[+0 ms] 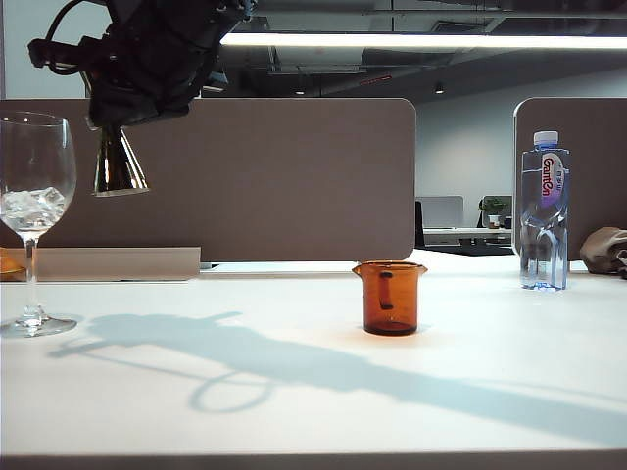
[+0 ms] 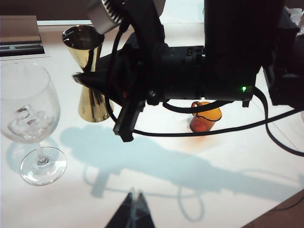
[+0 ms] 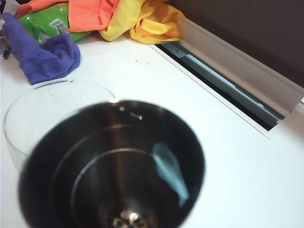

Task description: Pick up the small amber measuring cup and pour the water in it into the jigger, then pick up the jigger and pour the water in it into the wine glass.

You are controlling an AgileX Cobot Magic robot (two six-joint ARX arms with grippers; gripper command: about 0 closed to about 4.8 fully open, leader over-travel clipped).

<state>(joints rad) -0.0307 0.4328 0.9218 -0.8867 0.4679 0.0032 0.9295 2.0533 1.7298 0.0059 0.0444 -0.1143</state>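
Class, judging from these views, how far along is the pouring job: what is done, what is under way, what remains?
Done: the amber cup stands back on the table.

In hand: the right hand holds the jigger aloft beside the wine glass.

Left: tipping it into the glass; it looks upright. The left hand waits high over the table.

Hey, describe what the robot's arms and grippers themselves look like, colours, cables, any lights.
The right arm is matte black and blocky, with loose black cables and a small green light. Its right gripper has dark pointed fingers. The left gripper shows only dark tapered fingertips.
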